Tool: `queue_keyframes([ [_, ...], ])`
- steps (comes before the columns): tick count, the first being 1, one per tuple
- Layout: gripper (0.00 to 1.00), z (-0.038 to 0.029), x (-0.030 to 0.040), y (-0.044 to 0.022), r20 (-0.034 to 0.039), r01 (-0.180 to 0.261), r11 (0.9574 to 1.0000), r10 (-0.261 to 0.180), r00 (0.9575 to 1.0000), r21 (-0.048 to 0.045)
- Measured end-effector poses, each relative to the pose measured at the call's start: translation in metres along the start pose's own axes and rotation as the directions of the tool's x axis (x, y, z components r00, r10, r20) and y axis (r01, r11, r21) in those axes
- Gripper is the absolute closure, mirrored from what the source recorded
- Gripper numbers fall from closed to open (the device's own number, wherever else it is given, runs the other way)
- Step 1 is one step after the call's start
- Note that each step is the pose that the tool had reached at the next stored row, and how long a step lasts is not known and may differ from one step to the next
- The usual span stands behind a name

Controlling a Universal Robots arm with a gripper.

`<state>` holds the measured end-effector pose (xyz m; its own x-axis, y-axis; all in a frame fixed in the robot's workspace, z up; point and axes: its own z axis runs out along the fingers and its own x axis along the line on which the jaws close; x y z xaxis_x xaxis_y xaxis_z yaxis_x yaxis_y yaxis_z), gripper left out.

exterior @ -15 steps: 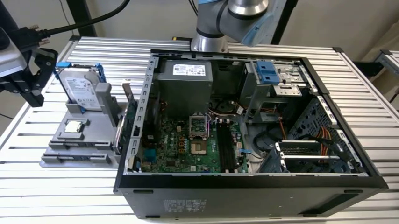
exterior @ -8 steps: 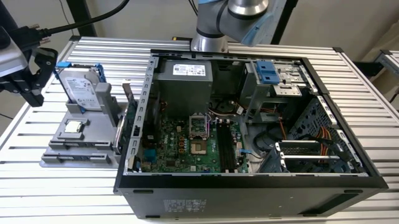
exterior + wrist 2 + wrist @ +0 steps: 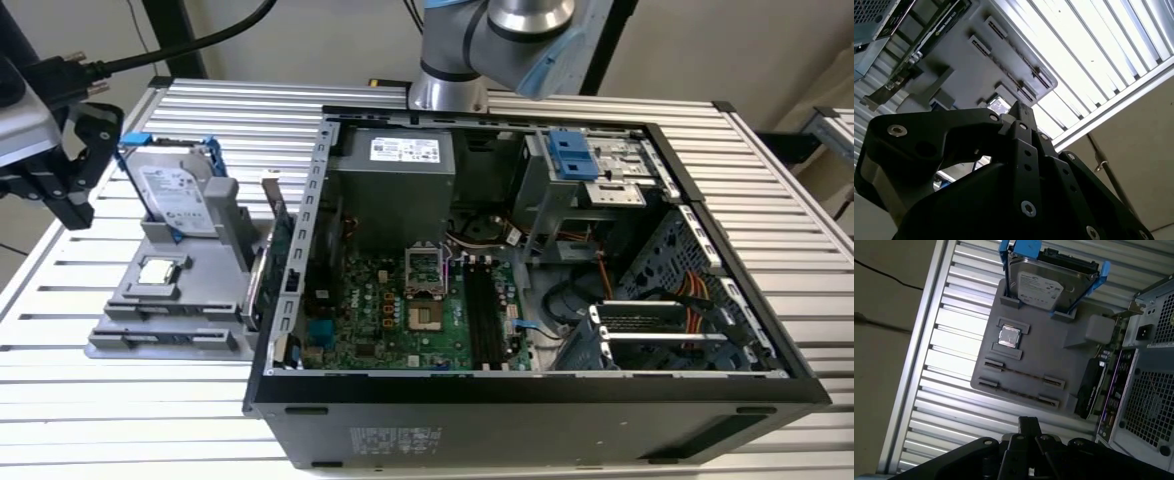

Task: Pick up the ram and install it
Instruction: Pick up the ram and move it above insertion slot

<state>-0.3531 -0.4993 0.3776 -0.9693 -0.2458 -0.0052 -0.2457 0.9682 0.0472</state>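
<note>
Pincer (image 3: 70, 170) hangs over the table (image 3: 54, 390), beside the grey holder (image 3: 1054, 355); it is closed. Ram (image 3: 1024, 375) looks to stand on edge between the holder's clips, near the square chip (image 3: 1009, 336). Likely light, stiff, brittle: grip its flat faces mid-length, clear of the contacts.
</note>
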Motion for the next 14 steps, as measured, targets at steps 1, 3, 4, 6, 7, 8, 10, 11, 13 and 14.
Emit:
queue_keyframes([
  [1,1.0,0.0,0.0,0.0,-0.0001,0.002,1.0,-0.002,1.0,0.0],
  [3,1.0,0.0,0.0,0.0,-0.0003,0.005,1.0,-0.005,1.0,0.0],
  [4,1.0,0.0,0.0,-0.0001,-0.0002,0.006,1.0,-0.006,1.0,0.0],
  [6,1.0,0.0,0.0,0.0,-0.0004,0.01,1.0,-0.01,1.0,-0.0001],
  [7,1.0,0.0,0.0,0.0,-0.0004,0.011,0.9999,-0.011,0.9999,-0.0001],
  [8,1.0,0.0,0.0,0.0,-0.0005,0.013,0.9999,-0.013,0.9999,-0.0001],
  [10,1.0,0.0001,0.0,0.0,-0.0006,0.016,0.9999,-0.016,0.9999,-0.0001],
  [11,1.0,0.0001,0.0,0.0,-0.0007,0.018,0.9998,-0.018,0.9998,-0.0001],
  [13,1.0,0.0,0.0,0.0,-0.0009,0.021,0.9998,-0.021,0.9998,-0.0001],
  [14,1.0,0.0001,0.0,0.0,-0.0009,0.022,0.9997,-0.022,0.9997,-0.0002],
])
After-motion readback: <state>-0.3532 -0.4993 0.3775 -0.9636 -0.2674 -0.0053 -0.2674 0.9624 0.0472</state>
